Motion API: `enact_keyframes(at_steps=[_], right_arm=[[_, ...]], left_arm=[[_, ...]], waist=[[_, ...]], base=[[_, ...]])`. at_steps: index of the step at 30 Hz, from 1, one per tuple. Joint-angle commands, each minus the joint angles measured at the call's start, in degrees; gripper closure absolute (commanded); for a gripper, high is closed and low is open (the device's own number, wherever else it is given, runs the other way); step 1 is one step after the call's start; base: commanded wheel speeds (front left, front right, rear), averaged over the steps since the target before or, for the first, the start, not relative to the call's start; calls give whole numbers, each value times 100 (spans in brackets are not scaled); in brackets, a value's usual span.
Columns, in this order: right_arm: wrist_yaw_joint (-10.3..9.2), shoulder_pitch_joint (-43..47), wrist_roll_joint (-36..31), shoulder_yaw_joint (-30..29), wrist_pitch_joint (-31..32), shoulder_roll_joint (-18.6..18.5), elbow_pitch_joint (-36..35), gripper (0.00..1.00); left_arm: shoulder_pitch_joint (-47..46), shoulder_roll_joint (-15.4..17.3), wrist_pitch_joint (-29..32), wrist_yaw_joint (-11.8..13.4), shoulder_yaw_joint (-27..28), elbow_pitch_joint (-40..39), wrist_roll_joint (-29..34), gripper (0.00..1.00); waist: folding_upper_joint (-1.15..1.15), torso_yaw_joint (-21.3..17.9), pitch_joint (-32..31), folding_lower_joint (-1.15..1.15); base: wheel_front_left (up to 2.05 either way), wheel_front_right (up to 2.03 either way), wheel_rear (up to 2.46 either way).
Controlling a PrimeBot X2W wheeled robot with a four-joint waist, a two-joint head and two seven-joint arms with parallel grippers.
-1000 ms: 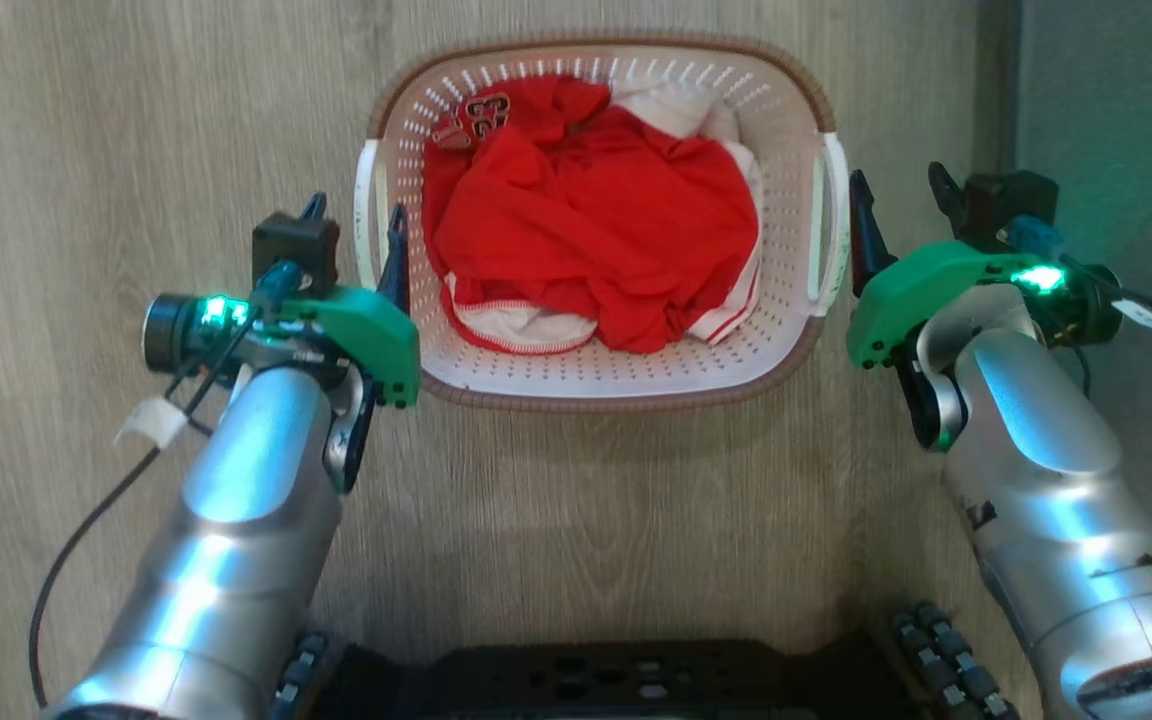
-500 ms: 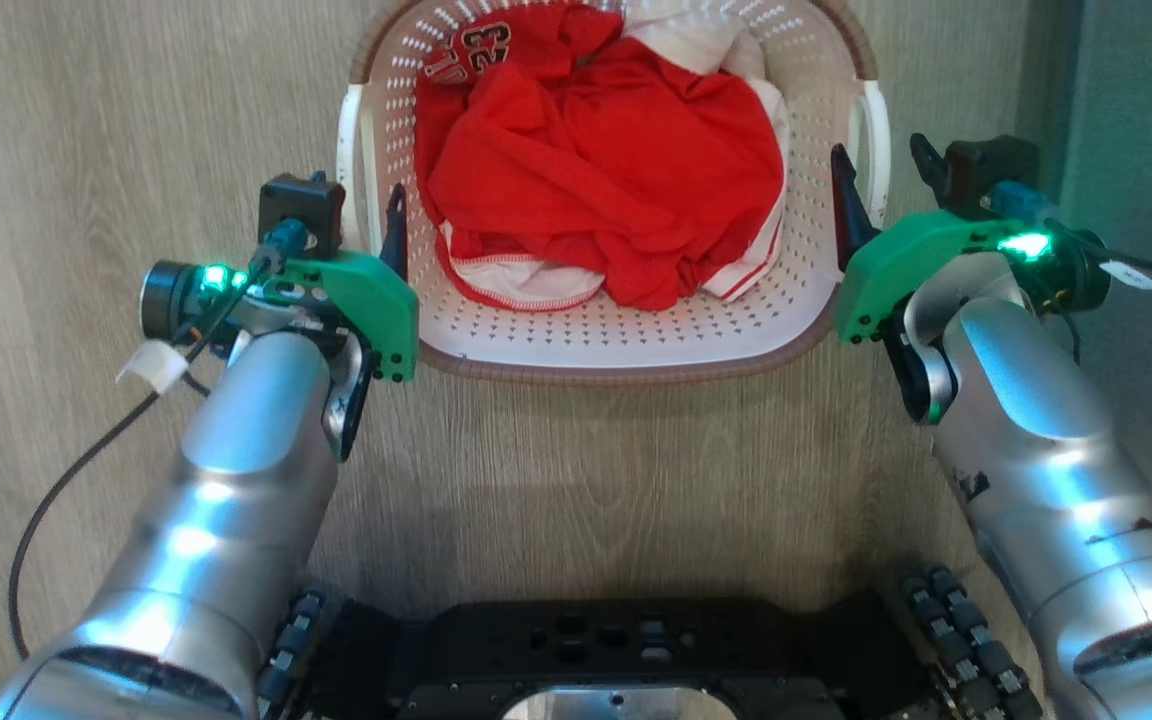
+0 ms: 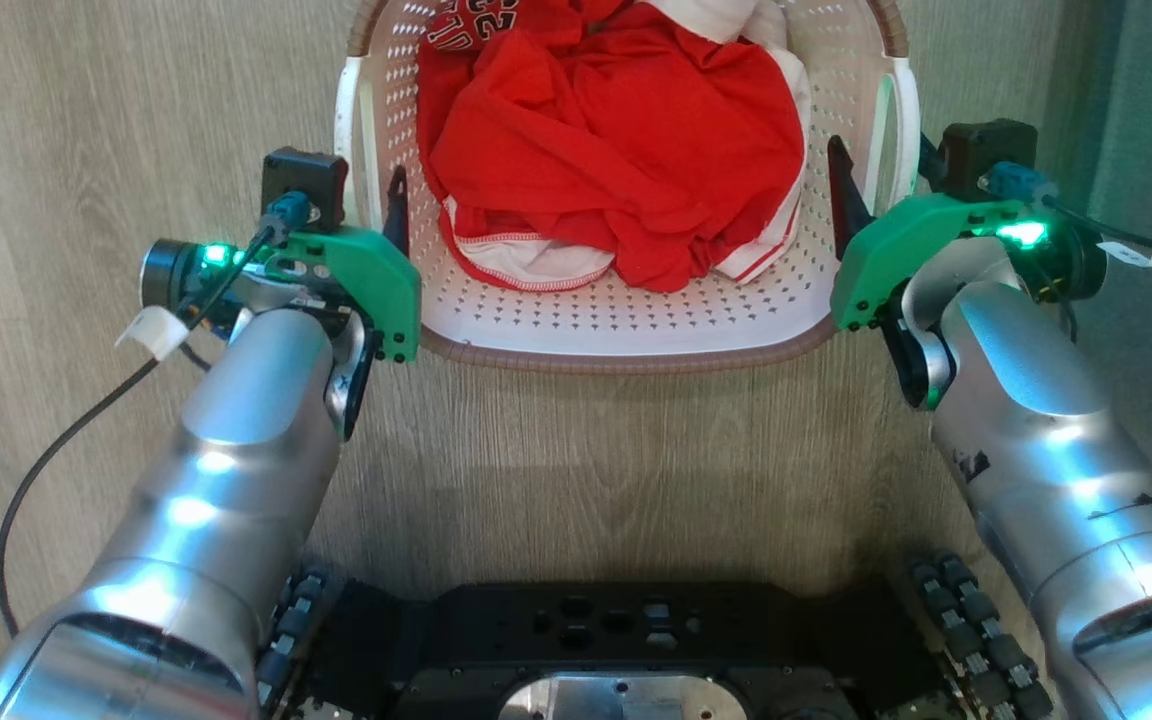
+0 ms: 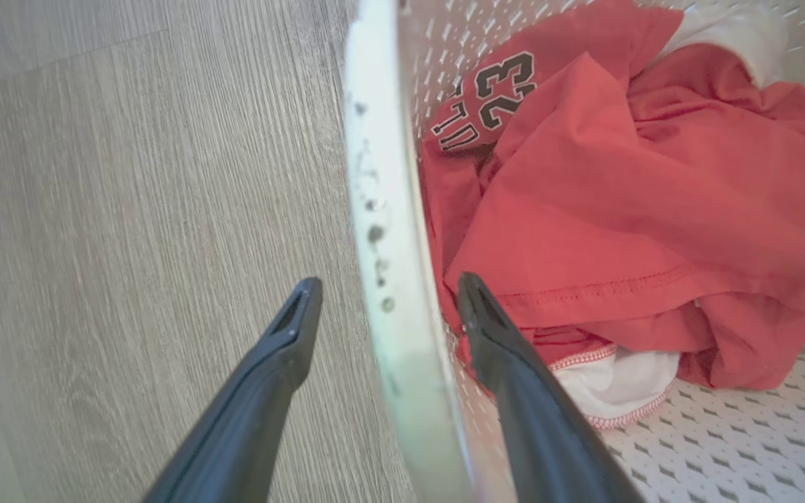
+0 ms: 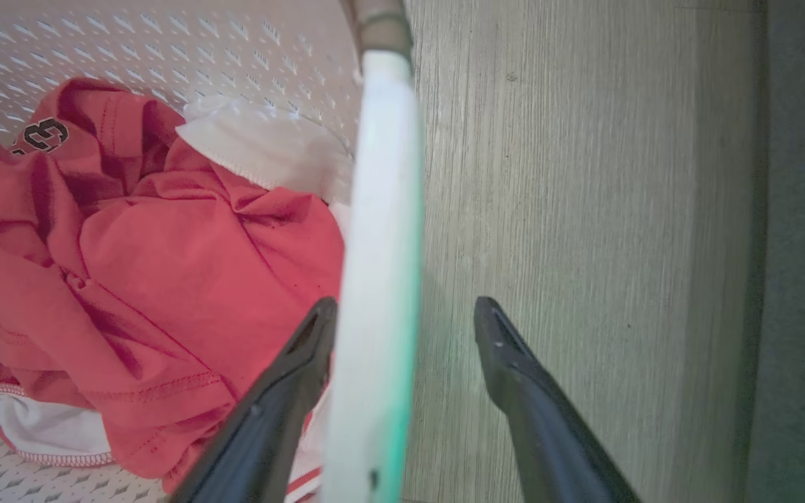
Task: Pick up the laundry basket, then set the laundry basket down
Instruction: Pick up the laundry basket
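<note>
Closing in, the left tool [image 4: 386, 281] and right tool [image 5: 404, 303] now straddle the laundry basket's [image 3: 626, 320] side handles [image 4: 374, 175] mid-frame, both spread wide; clamping looks next.

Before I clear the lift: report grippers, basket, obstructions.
Left gripper open, fingers straddling white left handle. Right gripper open, straddling right handle. Cream-white perforated plastic laundry basket on wood floor, ungripped. Red jersey close to inner fingers.

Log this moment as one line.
phase: pre-grasp | left hand: open, straddling left handle | right hand: open, straddling right handle | laundry basket: holds red clothes, not yet gripped
</note>
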Motion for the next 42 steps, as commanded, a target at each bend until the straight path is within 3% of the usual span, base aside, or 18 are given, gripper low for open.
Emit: enact_keyframes(at_steps=[1,2,3,5,7,8,9,21,31,42], right_arm=[[-9,178,36,105,-59,95,-39,2],[-9,170,61,125,-59,95,-26,9],[-9,151,99,161,-59,95,-3,23],[-9,133,121,184,-59,95,20,49],[-9,117,130,200,-59,95,69,63],[-9,105,126,207,-59,95,120,91],[-9,94,129,216,-59,95,167,100],[-9,123,448,498,-59,95,502,100],[-9,303,967,960,-16,95,998,100],[-9,678,1577,1418,750,95,1317,100]], left_arm=[[82,131,-36,41,69,-17,-35,0],[66,131,-36,43,20,-6,-69,3],[33,131,-36,39,-74,20,-132,22],[9,131,-36,30,-174,48,-184,51],[-7,131,-36,30,-272,77,-241,75],[-11,131,-36,29,-327,96,-266,100],[-10,131,-36,25,-380,114,-299,100],[94,131,-36,50,-915,272,-833,100],[371,131,91,79,-1430,427,-1334,100],[886,131,844,-38,-1959,446,-1879,100]], waist=[[-1,2,-5,0],[-1,3,-10,0],[-1,3,-16,0],[-1,3,-26,0],[-1,1,-40,0],[-1,0,-49,0],[-1,1,-60,0],[-1,16,-352,0],[-1,-18,-1025,0],[-1,16,-2115,0]], base=[[0,0,0],[0,0,0],[0,0,0],[0,0,0],[0,0,0],[0,0,0],[0,0,0],[0,0,0],[0,0,0],[0,0,0]])
